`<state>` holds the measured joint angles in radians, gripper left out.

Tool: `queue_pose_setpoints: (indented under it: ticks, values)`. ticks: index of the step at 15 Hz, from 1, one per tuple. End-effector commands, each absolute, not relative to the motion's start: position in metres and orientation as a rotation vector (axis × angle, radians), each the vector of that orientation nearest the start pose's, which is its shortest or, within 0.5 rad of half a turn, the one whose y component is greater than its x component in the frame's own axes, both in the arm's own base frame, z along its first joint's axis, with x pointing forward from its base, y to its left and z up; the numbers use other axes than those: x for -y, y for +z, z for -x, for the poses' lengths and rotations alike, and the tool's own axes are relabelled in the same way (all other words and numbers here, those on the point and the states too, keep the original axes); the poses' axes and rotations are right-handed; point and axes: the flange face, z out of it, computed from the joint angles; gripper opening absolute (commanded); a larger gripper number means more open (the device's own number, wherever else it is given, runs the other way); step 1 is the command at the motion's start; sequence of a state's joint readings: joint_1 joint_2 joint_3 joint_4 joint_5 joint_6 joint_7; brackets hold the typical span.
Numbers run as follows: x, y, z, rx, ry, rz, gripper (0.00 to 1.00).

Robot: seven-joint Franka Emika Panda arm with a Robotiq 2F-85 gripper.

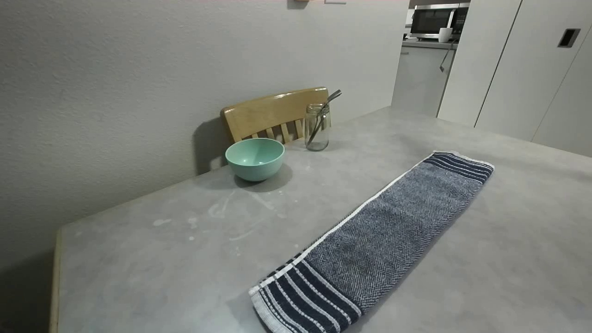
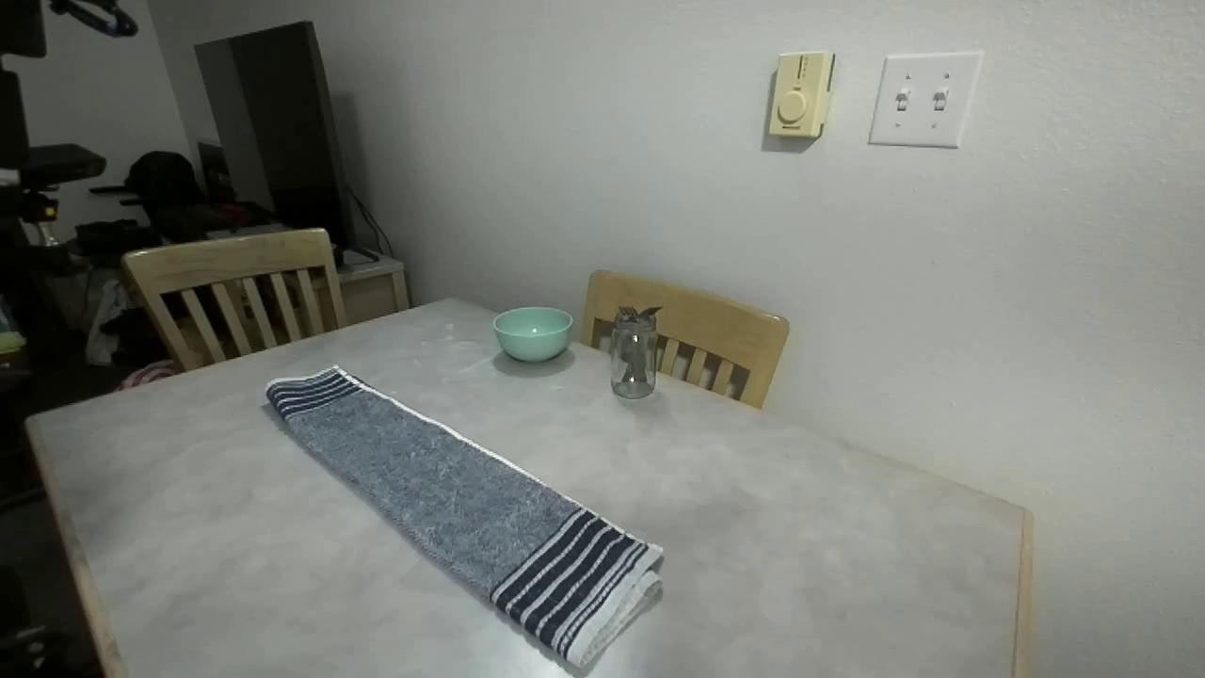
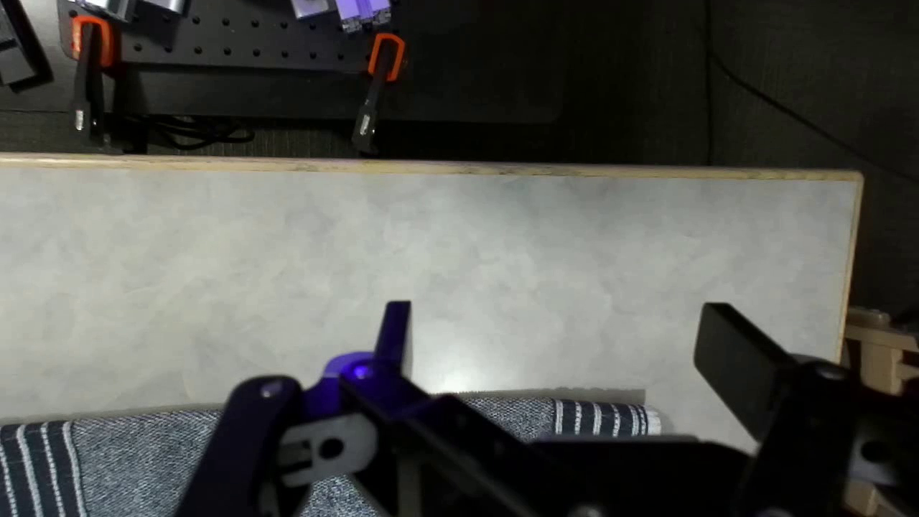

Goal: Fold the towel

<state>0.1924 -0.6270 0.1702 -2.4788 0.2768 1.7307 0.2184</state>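
Grey-blue cloth is the material of your towel (image 1: pixel 386 226), which lies flat on the table (image 1: pixel 152 268). You can see its long axis run from side to side in the wrist view, about parallel to the wooden edge (image 3: pixel 459 167) of the table. In an exterior view, its far striped end (image 2: pixel 313 391) points roughly toward a chair (image 2: pixel 231 259); the white-edged long side faces the teal bowl (image 1: pixel 255 159) and the glass jar (image 1: pixel 323 134). Both containers stand upright, near each other, well apart from the towel. The jar holds metal cutlery (image 1: pixel 334 95), sticking out above the rim. Your gripper (image 3: pixel 556 323) has its fingers spread wide; it holds nothing and is apart from the towel.
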Motion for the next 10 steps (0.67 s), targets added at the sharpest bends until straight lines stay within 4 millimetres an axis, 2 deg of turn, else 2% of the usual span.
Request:
queue_pose_setpoints:
  ticks: [1, 5, 8, 9, 10]
  values:
    - [-0.145, 0.477, -0.326, 0.041, 0.244, 2.966, 1.0]
    - [-0.142, 0.438, -0.36, 0.015, 0.235, 2.928, 1.0]
    - [-0.151, 0.4, -0.391, 0.121, 0.283, 2.889, 1.0]
    - [-0.147, 0.423, -0.367, 0.071, 0.229, 2.934, 1.0]
    - [-0.148, 0.412, -0.373, 0.077, 0.259, 2.931, 1.0]
